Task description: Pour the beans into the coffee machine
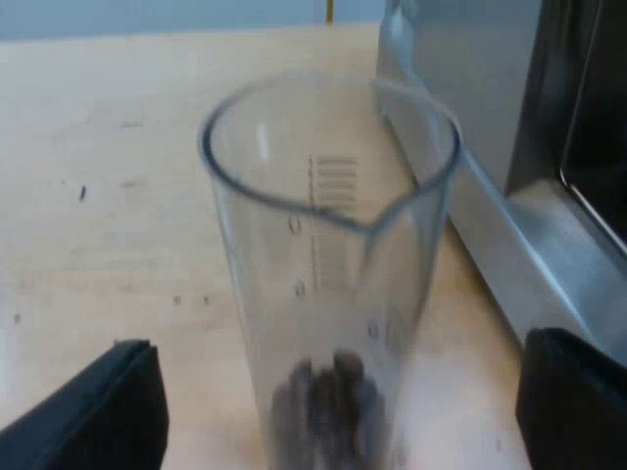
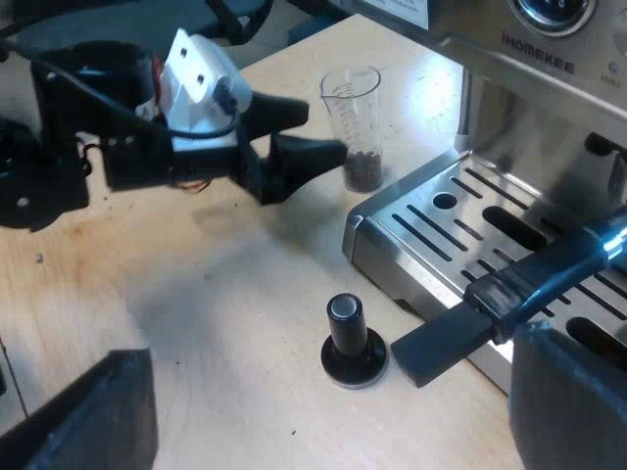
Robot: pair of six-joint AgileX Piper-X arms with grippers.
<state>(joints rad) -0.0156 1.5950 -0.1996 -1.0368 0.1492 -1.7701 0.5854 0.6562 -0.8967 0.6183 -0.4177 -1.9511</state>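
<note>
The measuring glass [image 1: 328, 255], beans [image 1: 328, 406] at its bottom, stands upright on the bench [image 2: 196, 294] just beside the espresso machine [image 2: 549, 59]. The left pincer [image 1: 335, 343] is spread just short of it, fingers apart from it. The right pincer [image 2: 328, 348], also spread, hangs above the tamper [image 2: 351, 343].

Pale, lightly scuffed wooden tabletop [image 1: 118, 196]

- My left gripper [image 1: 343, 397] has its fingers spread just short of the measuring glass [image 1: 328, 245]; the espresso machine [image 1: 529, 225] crowds one side, I think just beside the glass.
- Below my right gripper [image 2: 328, 406]: open table [image 2: 216, 313], with the tamper [image 2: 353, 343] and a jutting dark handle [image 2: 490, 308] in the way.
</note>
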